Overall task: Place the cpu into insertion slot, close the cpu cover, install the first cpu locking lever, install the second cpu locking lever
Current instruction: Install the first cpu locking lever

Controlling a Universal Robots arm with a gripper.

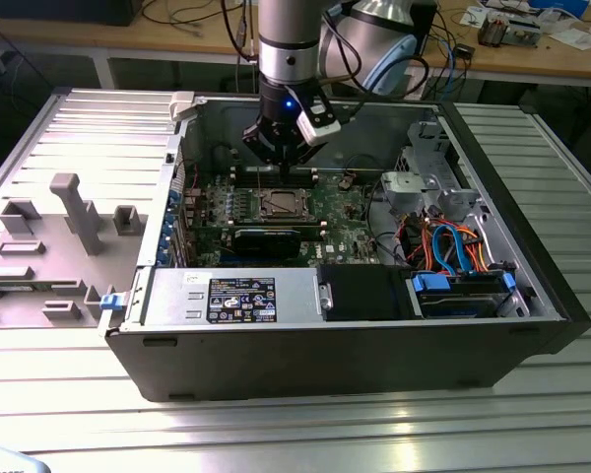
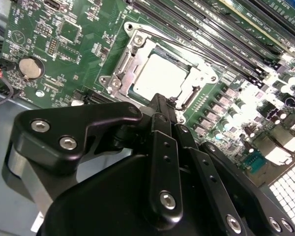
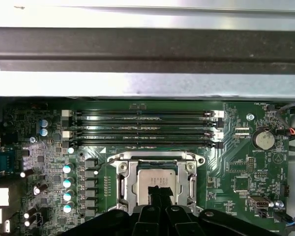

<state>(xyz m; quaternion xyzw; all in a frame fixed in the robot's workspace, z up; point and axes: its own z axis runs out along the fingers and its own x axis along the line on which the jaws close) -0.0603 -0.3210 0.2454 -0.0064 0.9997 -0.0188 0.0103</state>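
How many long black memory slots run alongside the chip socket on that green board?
About 8, lying parallel in two stacks: four between the insertion slot and the case's metal wall, about four on the socket's other side. None looks hidden.

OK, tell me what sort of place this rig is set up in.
Probably an electronics lab or robotics workshop. An opened computer case lies on a ribbed metal table, the arm's claw hangs over its motherboard, and a wooden workbench behind carries cables and clutter.
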